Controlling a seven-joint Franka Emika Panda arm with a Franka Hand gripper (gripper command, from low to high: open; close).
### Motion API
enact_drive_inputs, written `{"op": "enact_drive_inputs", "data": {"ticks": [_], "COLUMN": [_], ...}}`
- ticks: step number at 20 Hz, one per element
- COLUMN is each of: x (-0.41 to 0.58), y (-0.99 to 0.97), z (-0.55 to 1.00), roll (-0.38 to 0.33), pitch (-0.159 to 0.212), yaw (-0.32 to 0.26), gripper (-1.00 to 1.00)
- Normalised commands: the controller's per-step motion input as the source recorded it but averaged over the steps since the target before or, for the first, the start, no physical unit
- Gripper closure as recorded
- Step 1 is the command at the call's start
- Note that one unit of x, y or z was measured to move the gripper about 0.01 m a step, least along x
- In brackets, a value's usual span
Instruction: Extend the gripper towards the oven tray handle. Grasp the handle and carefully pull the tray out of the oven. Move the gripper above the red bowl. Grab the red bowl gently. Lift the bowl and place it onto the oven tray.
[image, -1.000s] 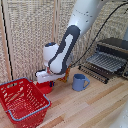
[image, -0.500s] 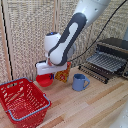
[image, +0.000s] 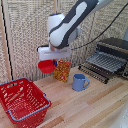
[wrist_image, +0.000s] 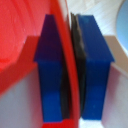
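Note:
My gripper (image: 48, 59) hangs under the white arm, shut on the red bowl (image: 47, 66), which is held clear of the wooden table near the back wall. In the wrist view the blue fingers (wrist_image: 50, 70) pinch the red bowl's rim (wrist_image: 68, 55) between them. At the exterior view's right stands the oven (image: 114, 49), with the tray (image: 105, 61) drawn out in front of it. Along its front edge runs the dark oven tray handle (image: 94, 74). The bowl is well to the left of the tray.
A blue mug (image: 79, 82) stands on the table between the bowl and the tray. A patterned orange box (image: 62, 71) sits just behind and beside the bowl. A big red wire basket (image: 22, 102) fills the front left.
The gripper has risen with the red bowl in it, lifting it off the table and shifting slightly toward the exterior view's right.

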Motion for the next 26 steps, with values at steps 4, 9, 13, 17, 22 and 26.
{"op": "enact_drive_inputs", "data": {"ticks": [4,9,13,17,22,26], "x": [0.304,0.278,0.216,0.186,0.072,0.033], "y": [-0.45,-0.54,-0.58,-0.52,-0.71,-0.78], "z": [0.81,0.55,0.31,0.04,0.08,0.09], "roll": [0.058,0.039,0.018,0.000,0.000,0.000], "pitch": [0.095,0.074,0.034,0.000,0.008,0.016], "yaw": [-0.141,-0.140,-0.163,-0.226,-0.167,-0.143], "gripper": [1.00,1.00,1.00,1.00,1.00,1.00]}}
